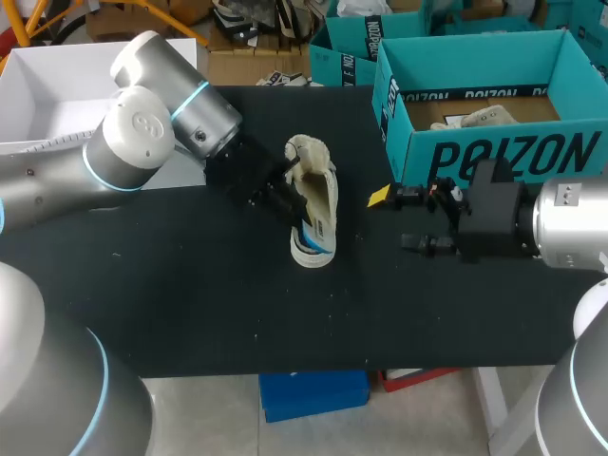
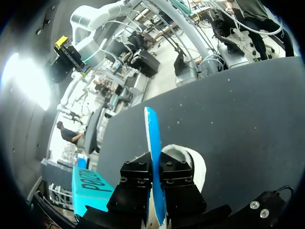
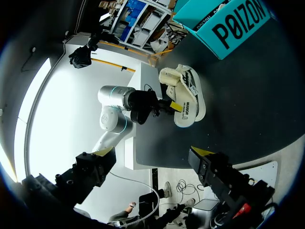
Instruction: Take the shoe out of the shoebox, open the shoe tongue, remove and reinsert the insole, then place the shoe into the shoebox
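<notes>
Two risks worth flagging from this pose. Holding the insole (image 1: 316,204) with the left end effector (image 1: 288,193), closed from both sides on a thin blue strip (image 2: 151,129) at the shoe's opening, seen edge-on in the left wrist view. Sneaker standing upright on its sole near the middle of the black bench (image 1: 190,304), well apart from the teal shoebox (image 1: 418,157). Parked near the shoebox's front wall with the right end effector (image 1: 401,220), fingers spread wide, gripping nothing, not touching the sneaker.

First risk: dragging the whole sneaker along instead of freeing the insole. Likely cause: nothing pinning the shoe down, a light body, probably little hold from the bench surface, and the right end effector too far off to brace.

Second risk: losing the pinch. Likely cause: a thin, flexible strip held only near its edge, easy to bend or slide out under a sideways pull.

Also possible: folding or creasing the insole on reinsertion, through a tongue not opened far enough.

Lesser worry: bumping the shoebox wall with the right end effector on its way in, shifting the box and the second shoe (image 1: 480,119) inside.
</notes>
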Available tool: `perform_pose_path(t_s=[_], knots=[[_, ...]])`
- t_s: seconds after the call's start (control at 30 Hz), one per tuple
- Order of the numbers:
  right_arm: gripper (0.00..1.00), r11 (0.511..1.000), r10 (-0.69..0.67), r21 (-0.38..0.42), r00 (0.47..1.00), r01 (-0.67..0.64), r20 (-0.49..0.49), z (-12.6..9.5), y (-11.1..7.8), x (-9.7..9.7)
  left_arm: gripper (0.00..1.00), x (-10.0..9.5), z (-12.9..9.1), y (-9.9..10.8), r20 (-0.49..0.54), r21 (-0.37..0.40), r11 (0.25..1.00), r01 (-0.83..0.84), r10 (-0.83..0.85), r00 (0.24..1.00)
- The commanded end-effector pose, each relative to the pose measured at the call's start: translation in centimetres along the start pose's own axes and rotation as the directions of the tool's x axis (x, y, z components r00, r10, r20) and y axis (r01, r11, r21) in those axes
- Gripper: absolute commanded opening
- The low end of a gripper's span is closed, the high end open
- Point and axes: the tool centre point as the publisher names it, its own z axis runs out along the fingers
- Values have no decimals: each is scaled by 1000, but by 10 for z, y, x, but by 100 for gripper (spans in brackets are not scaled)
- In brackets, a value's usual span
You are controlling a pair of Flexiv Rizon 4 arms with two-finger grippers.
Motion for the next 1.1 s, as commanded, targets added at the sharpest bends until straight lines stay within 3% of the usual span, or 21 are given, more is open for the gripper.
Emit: perform_pose_path(t_s=[0.03, 0.63, 1.1], knots=[[100, 1000, 0, -1, 1000, 0, 1, 1, 0, 0, 0, -2, 4, 5, -12, -9, 1000, 1, -1, 1000], [100, 1000, 0, -1, 1000, 0, 1, 1, 0, 0, 0, 13, 2, 30, -21, -59, 997, 43, -44, 999], [100, 1000, 0, -1, 1000, 0, 1, 1, 0, 0, 1, 8, -3, 41, -19, -90, 994, 68, -69, 997]])
